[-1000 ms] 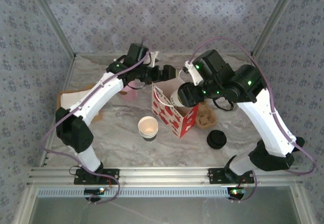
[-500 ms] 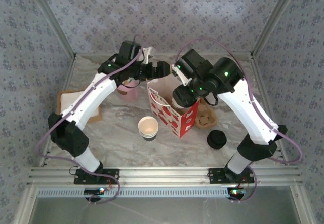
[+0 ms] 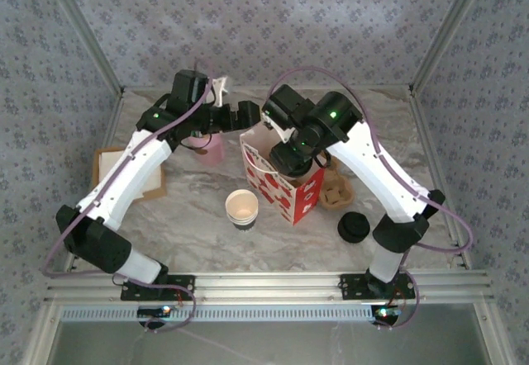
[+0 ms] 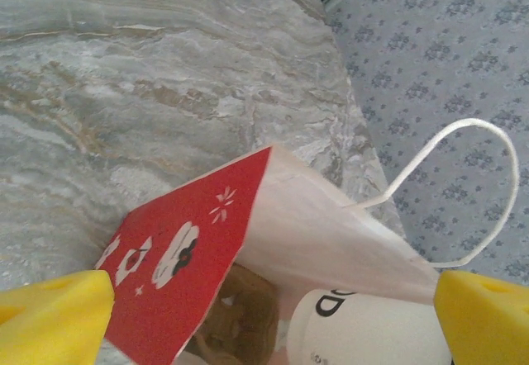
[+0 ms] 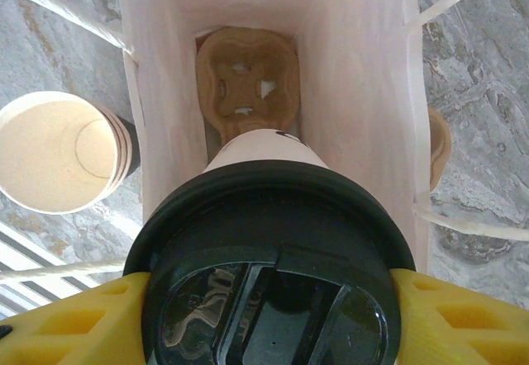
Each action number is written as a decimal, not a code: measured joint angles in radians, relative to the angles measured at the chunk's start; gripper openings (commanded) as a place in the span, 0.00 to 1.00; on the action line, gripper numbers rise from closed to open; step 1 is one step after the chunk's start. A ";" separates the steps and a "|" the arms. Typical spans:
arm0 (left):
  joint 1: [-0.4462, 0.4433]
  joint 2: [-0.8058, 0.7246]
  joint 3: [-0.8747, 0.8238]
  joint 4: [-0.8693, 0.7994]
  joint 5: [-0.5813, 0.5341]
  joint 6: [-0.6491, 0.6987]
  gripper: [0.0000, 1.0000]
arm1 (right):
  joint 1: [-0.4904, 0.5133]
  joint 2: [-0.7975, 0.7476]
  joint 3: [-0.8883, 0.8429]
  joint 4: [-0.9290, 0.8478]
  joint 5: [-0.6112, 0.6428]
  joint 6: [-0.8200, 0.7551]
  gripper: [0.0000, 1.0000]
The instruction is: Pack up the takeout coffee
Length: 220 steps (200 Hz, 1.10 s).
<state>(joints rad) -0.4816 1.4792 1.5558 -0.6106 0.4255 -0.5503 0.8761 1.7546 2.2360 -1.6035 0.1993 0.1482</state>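
Swinging right arm (image 3: pixel 380 171) leftward, coffee (image 5: pixel 269 299) over bag (image 3: pixel 293 196)

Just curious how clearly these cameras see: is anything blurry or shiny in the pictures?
Right wrist: pale glints on the glossy lid of the takeout coffee. Left wrist: the yellow fingers at the bottom corners look soft, the paper bag sharp. Top external: even light, faint shadows.
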 measured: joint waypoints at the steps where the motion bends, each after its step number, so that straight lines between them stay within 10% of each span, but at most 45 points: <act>1: 0.000 0.000 -0.002 0.000 0.000 0.000 0.99 | 0.000 0.000 0.000 0.000 0.000 0.000 0.65; 220: 0.022 -0.041 -0.074 -0.021 -0.031 0.019 0.86 | -0.013 0.056 -0.146 0.000 -0.057 0.000 0.65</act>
<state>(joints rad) -0.4599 1.4380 1.4818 -0.6319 0.3950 -0.5316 0.8627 1.8111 2.0899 -1.6039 0.1425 0.1482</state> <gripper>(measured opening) 0.866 0.653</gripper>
